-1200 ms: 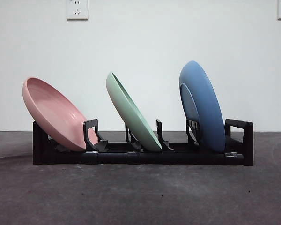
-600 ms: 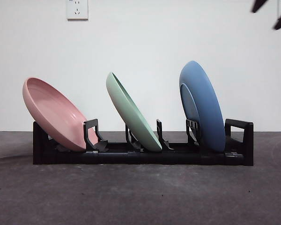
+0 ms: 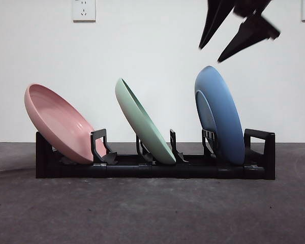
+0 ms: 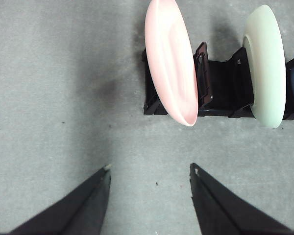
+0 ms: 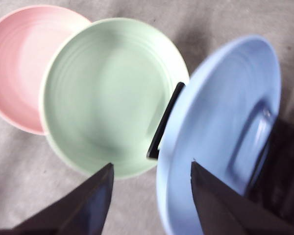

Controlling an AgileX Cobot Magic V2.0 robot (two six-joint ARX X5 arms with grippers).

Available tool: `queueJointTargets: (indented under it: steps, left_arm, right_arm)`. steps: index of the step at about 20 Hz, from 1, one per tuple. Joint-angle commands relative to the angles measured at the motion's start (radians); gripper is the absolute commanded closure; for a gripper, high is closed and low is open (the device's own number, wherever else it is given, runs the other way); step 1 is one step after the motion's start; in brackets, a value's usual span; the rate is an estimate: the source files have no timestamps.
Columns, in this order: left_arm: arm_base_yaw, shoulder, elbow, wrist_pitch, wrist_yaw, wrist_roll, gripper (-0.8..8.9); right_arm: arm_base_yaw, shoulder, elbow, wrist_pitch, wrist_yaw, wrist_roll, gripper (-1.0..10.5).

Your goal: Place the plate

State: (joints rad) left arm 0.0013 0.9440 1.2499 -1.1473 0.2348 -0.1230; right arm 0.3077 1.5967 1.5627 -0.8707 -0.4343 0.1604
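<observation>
A black dish rack (image 3: 155, 168) holds three plates on edge: a pink plate (image 3: 61, 124) at the left, a green plate (image 3: 142, 122) in the middle, a blue plate (image 3: 221, 114) at the right. My right gripper (image 3: 209, 55) is open and empty, coming in from the top right, its tips just above the blue plate's rim. In the right wrist view its jaws (image 5: 152, 169) straddle the blue plate's (image 5: 220, 122) edge, next to the green plate (image 5: 112, 93). My left gripper (image 4: 149, 169) is open and empty over bare table, apart from the rack (image 4: 220, 90).
The grey table (image 3: 152, 213) stretches in front of the rack. A white wall with two sockets (image 3: 84, 10) stands behind. In the left wrist view the pink plate (image 4: 171, 61) and green plate (image 4: 267, 63) lean in the rack.
My right gripper has moved level from the top right corner to just above the blue plate. The plates and rack have not moved.
</observation>
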Motion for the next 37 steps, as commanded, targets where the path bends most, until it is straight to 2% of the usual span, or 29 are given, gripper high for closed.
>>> queueJointTargets:
  steps: [1, 3, 6, 8, 11, 14, 17, 23, 26, 29, 31, 34, 36, 37]
  left_arm:
    - [-0.003, 0.008, 0.024, 0.011, -0.003, 0.006, 5.56]
    - [-0.003, 0.008, 0.024, 0.011, -0.003, 0.006, 5.56]
    - [-0.003, 0.008, 0.024, 0.011, -0.003, 0.007, 5.56]
    - [-0.003, 0.008, 0.024, 0.011, -0.003, 0.007, 5.56]
    - [-0.003, 0.008, 0.024, 0.012, -0.003, 0.007, 5.56]
    - [-0.003, 0.008, 0.024, 0.013, -0.003, 0.007, 5.56]
    - [-0.003, 0.008, 0.024, 0.015, -0.003, 0.007, 5.56]
    - [-0.003, 0.008, 0.024, 0.017, -0.003, 0.007, 5.56]
    - [-0.003, 0.008, 0.024, 0.018, -0.003, 0.007, 5.56]
    - [-0.003, 0.008, 0.024, 0.018, -0.003, 0.007, 5.56]
    - [-0.003, 0.008, 0.024, 0.018, -0.003, 0.007, 5.56]
    - [-0.003, 0.008, 0.024, 0.018, -0.003, 0.007, 5.56]
    - [-0.003, 0.008, 0.024, 0.018, -0.003, 0.007, 5.56]
    - [-0.003, 0.008, 0.024, 0.018, -0.003, 0.007, 5.56]
  right_arm:
    - [0.006, 0.048, 0.024, 0.023, -0.002, -0.012, 7.0]
    - [0.007, 0.077, 0.024, 0.033, 0.000, -0.015, 7.1]
    - [0.012, 0.098, 0.024, 0.032, -0.003, -0.022, 8.7]
    - [0.019, 0.103, 0.024, 0.033, -0.004, -0.026, 9.3]
    - [0.020, 0.102, 0.024, 0.032, -0.013, -0.021, 9.3]
    - [0.015, 0.079, 0.030, 0.023, -0.059, -0.008, 9.3]
    - [0.016, 0.028, 0.087, -0.068, -0.105, -0.008, 9.3]
    - [0.026, -0.119, 0.186, -0.211, -0.224, -0.065, 9.3]
    - [0.041, -0.204, 0.185, -0.273, -0.220, -0.142, 9.3]
    - [0.082, -0.293, 0.150, -0.298, -0.211, -0.163, 9.3]
    - [0.116, -0.365, 0.066, -0.279, -0.183, -0.163, 9.3]
    - [0.183, -0.498, -0.155, -0.218, -0.127, -0.163, 9.3]
    - [0.238, -0.586, -0.311, -0.174, -0.061, -0.159, 9.3]
    - [0.274, -0.625, -0.378, -0.158, -0.001, -0.161, 9.3]
